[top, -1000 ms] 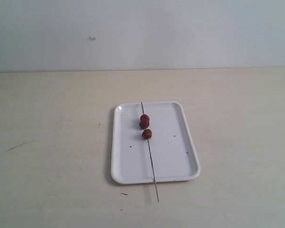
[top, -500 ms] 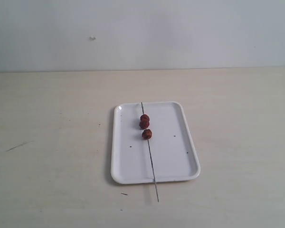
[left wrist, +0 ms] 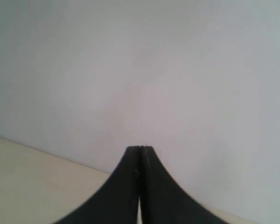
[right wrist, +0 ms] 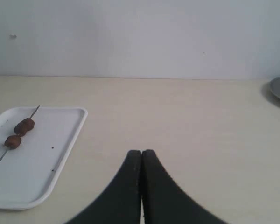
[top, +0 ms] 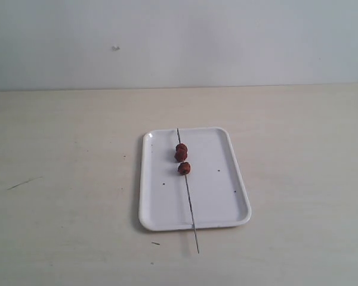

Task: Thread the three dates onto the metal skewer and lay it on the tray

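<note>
**Skewer is down, but one end hangs off the tray**

From the exterior view, the metal skewer (top: 190, 199) lies lengthwise on the tray (top: 218, 202) with the three dates (top: 181, 154) threaded on it. Two of them touch near the tray's far end and the third sits just apart, nearer the middle. The skewer's near tip pokes past the tray's near rim, over the table (top: 59, 179). To me that overhang is the weak spot: a nudge there could swing or roll the thin rod off the tray, and the loose third date might slide along it.

In the left wrist view, the left hand (left wrist: 140, 151) is pressed together and faces the wall, with no tray in sight.

In the right wrist view, the right hand (right wrist: 141, 153) is also pressed together, holding nothing and well apart from the tray (right wrist: 65, 140). A careless sweep towards the tray would be the likeliest cause of trouble.
</note>
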`<state>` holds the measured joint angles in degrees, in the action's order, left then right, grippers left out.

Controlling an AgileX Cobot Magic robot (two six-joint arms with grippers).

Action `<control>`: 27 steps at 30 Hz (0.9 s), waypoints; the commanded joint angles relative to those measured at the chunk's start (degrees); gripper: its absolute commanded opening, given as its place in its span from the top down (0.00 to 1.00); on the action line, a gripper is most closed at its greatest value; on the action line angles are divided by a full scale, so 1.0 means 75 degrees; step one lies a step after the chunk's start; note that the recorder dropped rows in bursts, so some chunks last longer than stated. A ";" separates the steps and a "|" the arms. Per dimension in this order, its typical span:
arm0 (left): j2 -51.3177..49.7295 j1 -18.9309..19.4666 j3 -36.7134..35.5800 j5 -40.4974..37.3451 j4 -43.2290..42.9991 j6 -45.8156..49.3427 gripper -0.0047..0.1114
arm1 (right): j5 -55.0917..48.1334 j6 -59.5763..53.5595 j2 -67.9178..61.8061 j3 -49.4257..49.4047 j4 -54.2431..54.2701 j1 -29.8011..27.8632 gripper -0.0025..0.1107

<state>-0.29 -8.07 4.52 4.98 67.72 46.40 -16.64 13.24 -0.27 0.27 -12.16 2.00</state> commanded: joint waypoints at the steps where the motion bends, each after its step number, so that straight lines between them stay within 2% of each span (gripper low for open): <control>1: 0.0039 0.0015 -0.0485 -0.0084 -0.4825 -0.4967 0.96 | 0.0017 0.0012 0.0037 -0.0037 -0.0027 -0.0021 0.98; 4: 0.0039 0.0015 -0.0602 0.0011 -0.6333 -0.6032 0.96 | 0.0017 0.0012 0.0037 -0.0037 -0.0027 -0.0021 0.98; 9: 0.0039 0.0015 -0.0602 -0.0743 -0.7724 -0.5986 0.96 | 0.0017 -0.0004 0.0037 -0.0037 -0.0027 -0.0021 0.98; 15: 0.0039 0.0015 -0.0602 -0.1792 -0.8318 -0.5986 0.96 | 0.0017 0.0012 0.0037 -0.0037 -0.0027 -0.0021 0.98; 19: 0.0039 0.0015 -0.0602 -0.3205 -0.8748 -0.6014 0.96 | 0.0017 0.0012 0.0037 -0.0037 -0.0027 -0.0021 0.98; 27: 0.0039 0.0015 -0.0602 -0.3310 -0.8748 -0.6014 0.96 | 0.0017 0.0000 0.0037 -0.0037 -0.0027 -0.0021 0.98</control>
<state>-0.29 -8.07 -0.07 -19.73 2.37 1.72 -16.74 13.24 -0.27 0.27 -12.16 2.00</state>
